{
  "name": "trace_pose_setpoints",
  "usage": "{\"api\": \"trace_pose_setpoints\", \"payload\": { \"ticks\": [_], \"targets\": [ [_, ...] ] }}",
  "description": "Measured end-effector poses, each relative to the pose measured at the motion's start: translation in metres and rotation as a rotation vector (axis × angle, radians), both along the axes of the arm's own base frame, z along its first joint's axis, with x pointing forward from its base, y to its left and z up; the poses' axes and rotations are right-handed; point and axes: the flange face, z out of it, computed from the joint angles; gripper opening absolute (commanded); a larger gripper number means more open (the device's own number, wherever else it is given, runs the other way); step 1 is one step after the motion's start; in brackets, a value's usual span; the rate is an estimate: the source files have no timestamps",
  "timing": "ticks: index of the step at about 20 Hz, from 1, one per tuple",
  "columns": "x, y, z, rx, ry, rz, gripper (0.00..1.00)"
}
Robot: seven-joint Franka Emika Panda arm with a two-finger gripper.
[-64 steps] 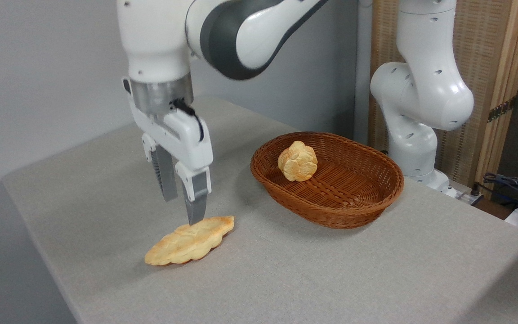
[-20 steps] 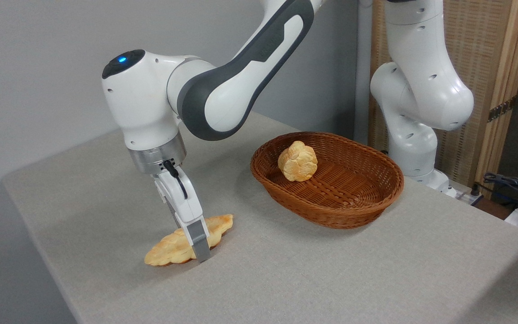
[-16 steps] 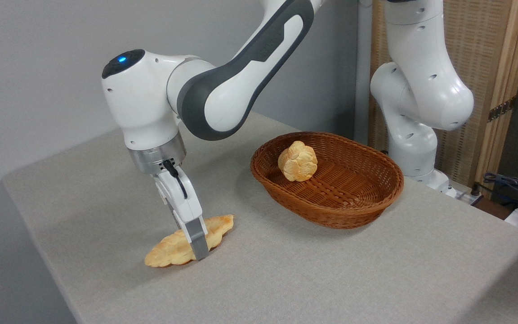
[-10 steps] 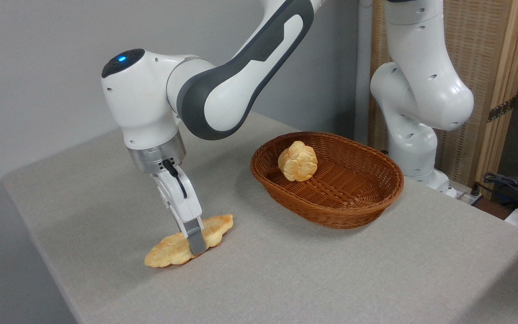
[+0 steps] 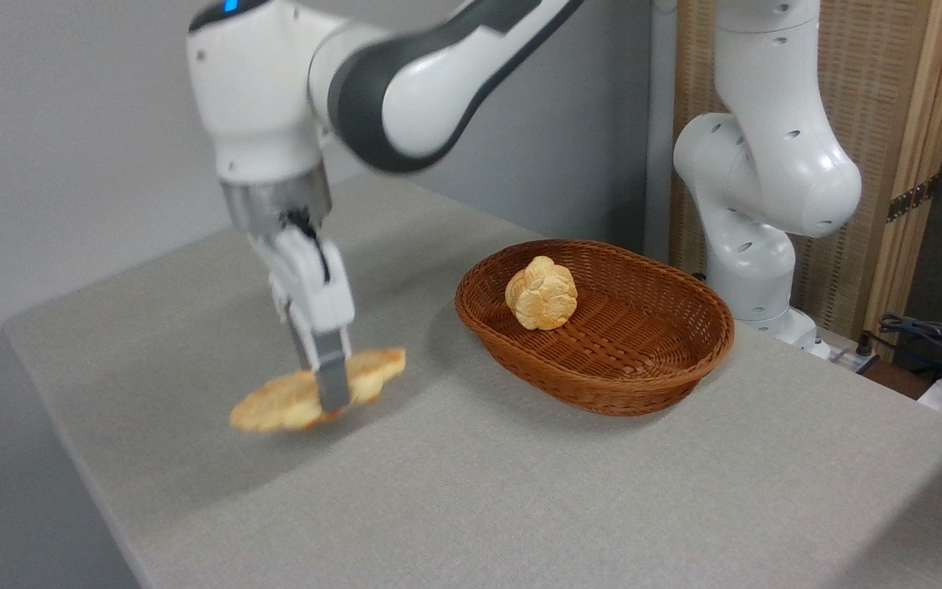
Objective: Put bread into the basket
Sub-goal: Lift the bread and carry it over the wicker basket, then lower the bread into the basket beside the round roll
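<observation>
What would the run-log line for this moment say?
phase: lift | tool: shut on bread, clear of table | basket: holds only round roll | bread placement: pending

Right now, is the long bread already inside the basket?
No, the bread hangs in the gripper above the table, left of the basket.

a grey cloth-covered table (image 5: 520, 507) is filling the lower part of the frame, running from the left edge toward the lower right corner. an oval reddish-brown wicker basket (image 5: 684, 360) is sitting directly on it at centre right. the white robot base (image 5: 753, 278) is standing at the table's far right edge, just behind the basket.
</observation>
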Motion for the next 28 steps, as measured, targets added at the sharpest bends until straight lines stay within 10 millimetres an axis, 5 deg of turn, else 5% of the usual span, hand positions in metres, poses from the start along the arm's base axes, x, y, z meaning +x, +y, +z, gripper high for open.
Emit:
{"api": "trace_pose_setpoints", "payload": {
  "ticks": [6,7,11,15,18,28],
  "targets": [
    [-0.051,0.011,0.060,-0.027,0.095,0.018,0.50],
    [-0.062,0.015,0.065,-0.025,0.124,0.020,0.57],
    [-0.095,0.026,0.070,-0.020,0.198,0.030,0.57],
    [-0.129,0.041,0.063,-0.011,0.327,0.043,0.60],
    [-0.147,0.049,0.053,-0.003,0.431,0.052,0.96],
    [-0.171,0.054,0.002,0.017,0.600,0.057,1.00]
  ]
}}
